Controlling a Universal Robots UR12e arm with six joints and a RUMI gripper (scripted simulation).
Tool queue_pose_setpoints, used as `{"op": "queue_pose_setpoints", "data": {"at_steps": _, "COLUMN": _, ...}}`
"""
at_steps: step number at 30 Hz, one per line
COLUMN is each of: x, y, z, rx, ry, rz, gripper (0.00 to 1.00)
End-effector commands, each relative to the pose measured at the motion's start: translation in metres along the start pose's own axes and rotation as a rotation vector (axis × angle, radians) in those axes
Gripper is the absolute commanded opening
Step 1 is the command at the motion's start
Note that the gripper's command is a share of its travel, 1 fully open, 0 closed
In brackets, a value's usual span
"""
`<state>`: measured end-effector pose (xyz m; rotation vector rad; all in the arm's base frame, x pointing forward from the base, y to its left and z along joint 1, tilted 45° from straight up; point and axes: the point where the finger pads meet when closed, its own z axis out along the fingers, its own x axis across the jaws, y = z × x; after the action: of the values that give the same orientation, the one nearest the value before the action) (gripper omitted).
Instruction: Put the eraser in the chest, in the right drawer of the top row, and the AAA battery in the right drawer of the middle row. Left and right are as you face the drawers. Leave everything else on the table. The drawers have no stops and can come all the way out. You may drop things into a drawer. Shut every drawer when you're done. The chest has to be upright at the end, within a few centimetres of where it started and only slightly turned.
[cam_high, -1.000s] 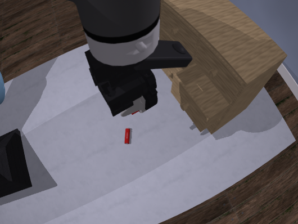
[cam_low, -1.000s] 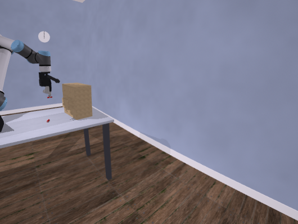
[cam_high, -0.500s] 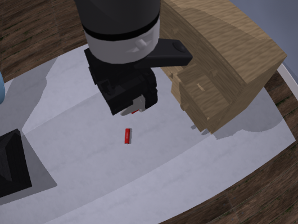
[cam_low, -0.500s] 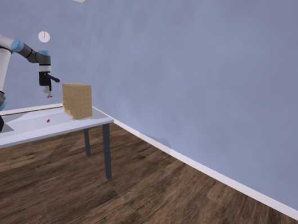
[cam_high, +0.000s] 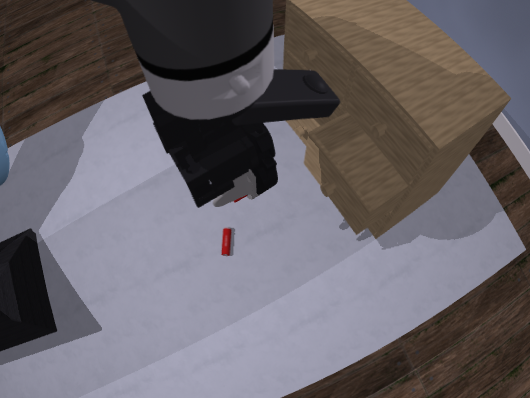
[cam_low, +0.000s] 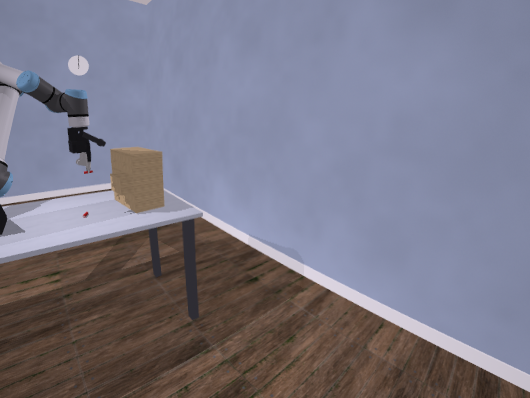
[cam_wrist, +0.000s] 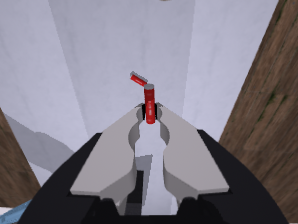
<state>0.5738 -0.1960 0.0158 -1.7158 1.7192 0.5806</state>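
So the gripper (cam_high: 243, 197) (cam_low: 88, 170) (cam_wrist: 150, 104) is holding a red battery (cam_high: 240, 199) (cam_low: 88, 172) (cam_wrist: 149, 101) above the table (cam_high: 165, 300) (cam_low: 60, 220) (cam_wrist: 110, 65), fingers nearly together around it. In the wrist view its long axis is running 12 to 6, grey end pointing at 12. A second red battery (cam_high: 226, 242) (cam_low: 85, 214) (cam_wrist: 138, 80) is lying on the tabletop, pointing roughly 12–6 from the top and 10–4 in the wrist view. Both are showing pale markings, too small to read, so I can't tell which is the AAA, and I can't place the eraser either. From the top, the wooden chest (cam_high: 450, 110) (cam_low: 145, 180) is standing at 1–2 o'clock from the loose battery, with a right-side drawer (cam_high: 345, 210) sticking out below the top row. Tabletop is stretching between that battery and the drawer.
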Motion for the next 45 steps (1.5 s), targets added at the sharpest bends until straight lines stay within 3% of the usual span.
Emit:
{"op": "queue_pose_setpoints", "data": {"at_steps": 1, "x": 0.0004, "y": -0.0002, "z": -0.0007, "rx": 0.019, "ry": 0.001, "rz": 0.0, "gripper": 0.02}}
{"op": "queue_pose_setpoints", "data": {"at_steps": 15, "x": 0.0004, "y": 0.0012, "z": 0.0002, "rx": 0.176, "ry": 0.001, "rz": 0.0, "gripper": 0.02}}
{"op": "queue_pose_setpoints", "data": {"at_steps": 17, "x": 0.0004, "y": 0.0012, "z": 0.0002, "rx": 0.176, "ry": 0.001, "rz": 0.0, "gripper": 0.02}}
{"op": "queue_pose_setpoints", "data": {"at_steps": 32, "x": 0.0004, "y": 0.0039, "z": 0.0017, "rx": 0.464, "ry": 0.001, "rz": -0.001, "gripper": 0.02}}
{"op": "queue_pose_setpoints", "data": {"at_steps": 34, "x": 0.0004, "y": 0.0039, "z": 0.0017, "rx": 0.464, "ry": 0.001, "rz": -0.001, "gripper": 0.02}}
{"op": "queue_pose_setpoints", "data": {"at_steps": 45, "x": 0.0005, "y": 0.0059, "z": 0.0029, "rx": 0.679, "ry": 0.001, "rz": -0.001, "gripper": 0.02}}
